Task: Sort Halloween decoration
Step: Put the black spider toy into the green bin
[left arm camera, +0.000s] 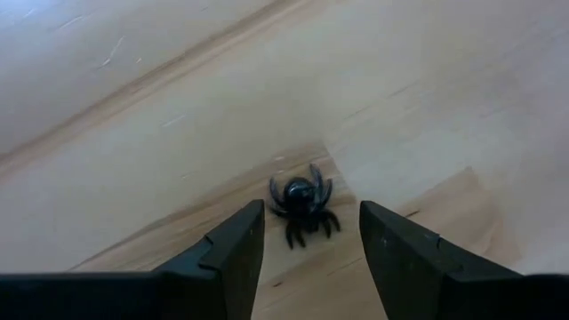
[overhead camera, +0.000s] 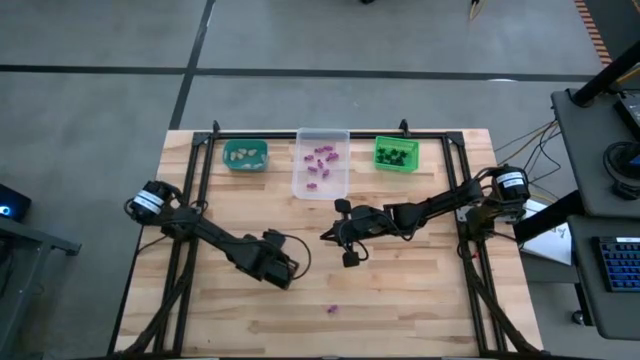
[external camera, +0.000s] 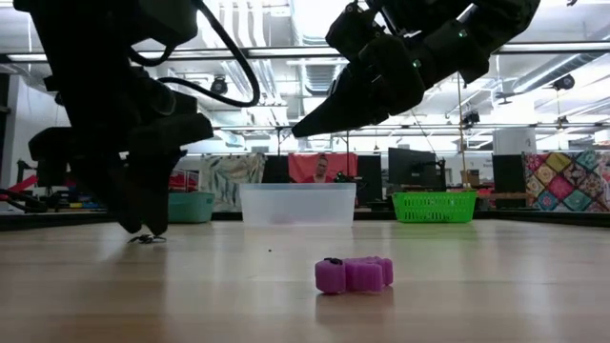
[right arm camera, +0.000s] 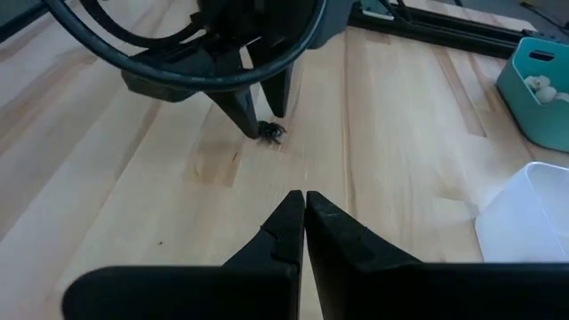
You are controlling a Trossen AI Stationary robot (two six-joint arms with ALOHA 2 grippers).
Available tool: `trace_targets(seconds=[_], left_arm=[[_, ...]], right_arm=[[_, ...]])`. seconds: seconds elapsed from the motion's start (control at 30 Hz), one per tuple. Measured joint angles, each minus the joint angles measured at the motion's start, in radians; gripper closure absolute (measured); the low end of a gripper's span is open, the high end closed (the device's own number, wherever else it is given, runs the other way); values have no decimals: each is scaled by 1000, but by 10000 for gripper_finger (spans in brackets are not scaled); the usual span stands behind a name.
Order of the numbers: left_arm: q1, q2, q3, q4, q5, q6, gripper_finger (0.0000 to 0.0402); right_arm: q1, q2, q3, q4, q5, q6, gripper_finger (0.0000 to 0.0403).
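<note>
The teal bin (overhead camera: pixel 245 155), at the far left of the row, held pale pieces. Nearer the front, the left gripper (left arm camera: pixel 307 249) stood low over the table (overhead camera: pixel 420 300) with its fingers (left arm camera: pixel 236 253) parted, straddling a black spider (left arm camera: pixel 302 203) that lay on the wood between them, not yet pinched. The step in hand looked like the pickup of this spider. The next move likely called for closing squarely on its small body, lifting clear, and carrying it to the green bin (overhead camera: pixel 396 153), where other dark pieces lay.

In the middle of the row, the clear bin (overhead camera: pixel 321 163) held purple pieces. One purple trinket (overhead camera: pixel 333 310) remained loose near the front edge, well apart from both arms, so sorting was nearly done, going by what lay loose.

To the right, the right gripper (right arm camera: pixel 304 209) hung above the table's middle, fingers pressed together and empty, pointed toward the left gripper and waiting.
</note>
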Motion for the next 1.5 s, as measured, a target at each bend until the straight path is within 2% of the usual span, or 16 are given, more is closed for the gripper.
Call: trace_targets(seconds=[0.17, 0.67, 1.1, 1.5], left_arm=[[-1, 0, -27, 55, -25, 2, 233], [-6, 35, -28, 66, -42, 0, 234], [-6, 39, -29, 76, -55, 14, 285], [-19, 14, -33, 80, -68, 74, 303]], right_arm=[[0, 0, 0, 6, 0, 1, 394], [0, 0, 0, 6, 1, 0, 394], [0, 0, 0, 6, 1, -2, 394], [0, 0, 0, 8, 1, -2, 394]])
